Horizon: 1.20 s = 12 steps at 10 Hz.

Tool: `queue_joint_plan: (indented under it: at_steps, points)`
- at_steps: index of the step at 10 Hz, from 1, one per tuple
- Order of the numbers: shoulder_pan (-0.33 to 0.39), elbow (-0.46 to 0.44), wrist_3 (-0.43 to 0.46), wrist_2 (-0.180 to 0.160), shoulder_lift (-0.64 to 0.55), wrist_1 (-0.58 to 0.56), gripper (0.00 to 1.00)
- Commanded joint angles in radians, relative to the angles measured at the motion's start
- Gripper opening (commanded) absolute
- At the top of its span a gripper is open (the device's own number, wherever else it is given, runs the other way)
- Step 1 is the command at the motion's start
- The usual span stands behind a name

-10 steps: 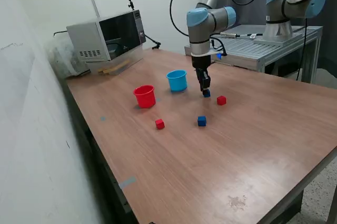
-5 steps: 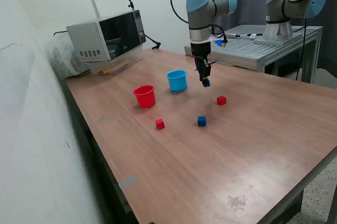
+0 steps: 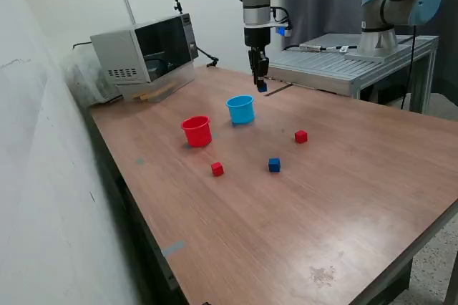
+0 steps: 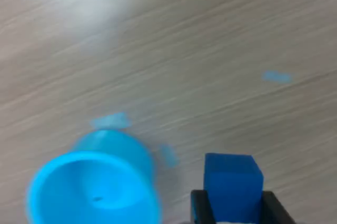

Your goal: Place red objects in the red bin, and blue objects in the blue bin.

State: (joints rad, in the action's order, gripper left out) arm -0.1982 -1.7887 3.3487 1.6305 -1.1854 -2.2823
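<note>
My gripper is shut on a dark blue cube and holds it in the air, above and a little to the exterior view's right of the light blue cup. In the wrist view the cup stands upright and empty beside the held cube. The red cup stands to the exterior view's left of the blue cup. On the table lie a second dark blue cube, a red cube and another red cube.
A microwave stands at the table's back, at the exterior view's left. A second arm and a metal rack stand behind the table at the right. A wall runs along the exterior view's left.
My gripper has lifted the dark blue cube off the table and carried it up and to the exterior view's left, toward the light blue cup.
</note>
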Motion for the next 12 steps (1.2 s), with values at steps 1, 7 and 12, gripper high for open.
queue_joint_plan:
  at_steps: [1, 7, 12]
  points:
    - [-0.107, 0.0, -0.031, 0.0, -0.005, 0.006, 0.0]
    - [-0.147, -0.001, -0.044, -0.011, 0.0, -0.029, 0.0]
    - [-0.145, 0.0, -0.044, -0.012, 0.003, -0.063, 0.0]
